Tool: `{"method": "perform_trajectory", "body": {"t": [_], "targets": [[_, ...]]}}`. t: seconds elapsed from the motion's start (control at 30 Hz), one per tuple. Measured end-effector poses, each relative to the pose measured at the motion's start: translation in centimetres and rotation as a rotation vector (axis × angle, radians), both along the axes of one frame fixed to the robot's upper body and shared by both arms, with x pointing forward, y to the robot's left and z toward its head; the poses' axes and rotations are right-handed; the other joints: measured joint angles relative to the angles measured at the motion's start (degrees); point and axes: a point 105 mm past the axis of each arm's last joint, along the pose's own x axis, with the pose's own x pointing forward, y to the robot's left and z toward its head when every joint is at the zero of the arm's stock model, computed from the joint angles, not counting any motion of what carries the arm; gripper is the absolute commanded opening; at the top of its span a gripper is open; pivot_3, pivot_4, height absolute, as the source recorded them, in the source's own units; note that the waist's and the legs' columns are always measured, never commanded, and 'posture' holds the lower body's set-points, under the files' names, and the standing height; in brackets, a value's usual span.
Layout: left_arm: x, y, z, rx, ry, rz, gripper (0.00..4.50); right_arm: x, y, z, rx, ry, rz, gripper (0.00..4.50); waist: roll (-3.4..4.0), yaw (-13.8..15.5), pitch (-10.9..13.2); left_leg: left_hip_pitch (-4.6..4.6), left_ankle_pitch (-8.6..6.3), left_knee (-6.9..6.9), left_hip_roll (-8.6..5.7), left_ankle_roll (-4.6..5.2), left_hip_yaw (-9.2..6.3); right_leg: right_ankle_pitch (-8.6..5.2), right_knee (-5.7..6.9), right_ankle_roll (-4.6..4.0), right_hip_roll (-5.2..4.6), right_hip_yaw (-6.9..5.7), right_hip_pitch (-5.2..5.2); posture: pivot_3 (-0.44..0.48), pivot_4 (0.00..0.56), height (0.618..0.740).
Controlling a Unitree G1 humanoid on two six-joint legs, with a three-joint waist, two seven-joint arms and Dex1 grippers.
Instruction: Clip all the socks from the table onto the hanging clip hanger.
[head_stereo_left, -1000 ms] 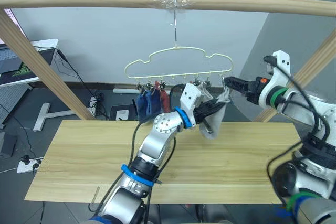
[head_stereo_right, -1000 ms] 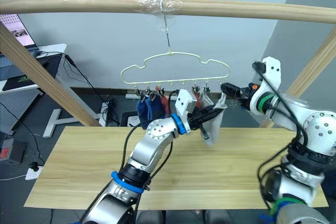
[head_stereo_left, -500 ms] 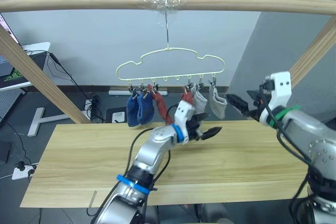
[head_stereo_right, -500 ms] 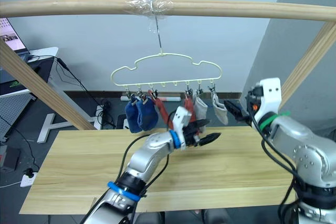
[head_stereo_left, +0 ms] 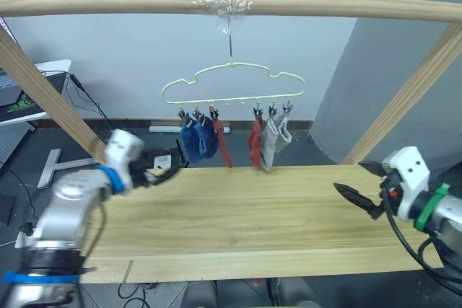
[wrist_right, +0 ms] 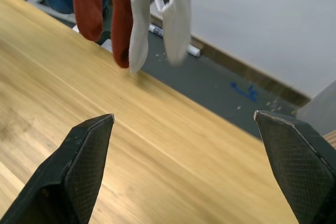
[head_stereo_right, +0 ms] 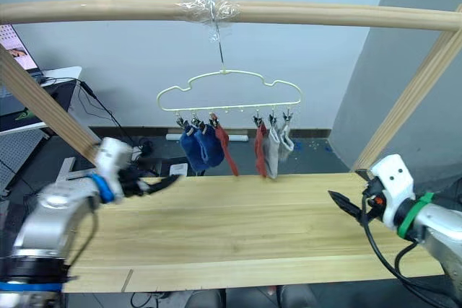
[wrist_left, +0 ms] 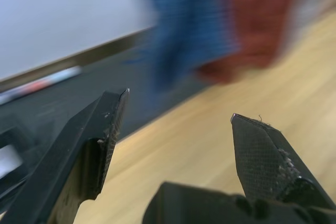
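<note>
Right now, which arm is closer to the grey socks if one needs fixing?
Right, probably. The grey socks hang at the hanger's right end, nearer the open right gripper. The open left gripper sits by the blue socks.

Even, soft indoor light without glare; the left wrist view smears the socks [wrist_left: 210,30] into motion blur.

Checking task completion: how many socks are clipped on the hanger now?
6, all on the clip hanger: two blue socks at its left end, two rust red socks mid-row, two light grey socks at its right end.
</note>
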Motion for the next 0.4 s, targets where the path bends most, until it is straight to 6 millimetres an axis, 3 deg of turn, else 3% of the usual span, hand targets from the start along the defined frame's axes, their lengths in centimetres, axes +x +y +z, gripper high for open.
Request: {"method": "perform_trajectory", "body": {"t": [0.07,0.13,0.3,0.4], "targets": [[-1.0,2.1,-0.6,0.022,0.046,0.033,3.61,-0.4,-0.5,0.2,0.001,0.01,0.01,4.5,-0.17,0.1,-0.1,-0.01,0.0,-0.02,0.01,0.0,-0.01,0.0,0.0,-0.03,0.0,-0.02,-0.01,0.129,0.072,0.74],[-1.8,3.0,-0.9,0.031,0.071,0.024,3.61,-0.8,-1.0,-0.1,0.005,0.03,0.011,4.5,-0.37,0.3,-0.3,-0.02,0.0,-0.02,0.03,0.0,-0.01,0.11,0.0,-0.24,0.0,-0.06,-0.02,0.135,0.058,0.74],[-3.2,2.6,-1.6,-0.016,0.101,0.016,3.61,-0.8,-0.5,-1.4,0.031,0.012,0.015,4.5,-0.65,1.2,-1.2,-0.03,0.0,0.0,0.04,-0.01,0.05,0.13,0.01,-0.27,-0.02,-0.05,-0.01,0.141,0.041,0.74],[-2.9,2.3,-2.1,-0.042,0.085,0.051,3.61,-0.6,-0.5,-2.1,0.028,0.019,0.014,4.5,-0.7,1.7,-1.7,0.02,0.01,0.01,0.04,-0.02,0.05,0.14,0.07,-0.25,-0.02,-0.06,-0.01,0.147,0.035,0.74]]}}
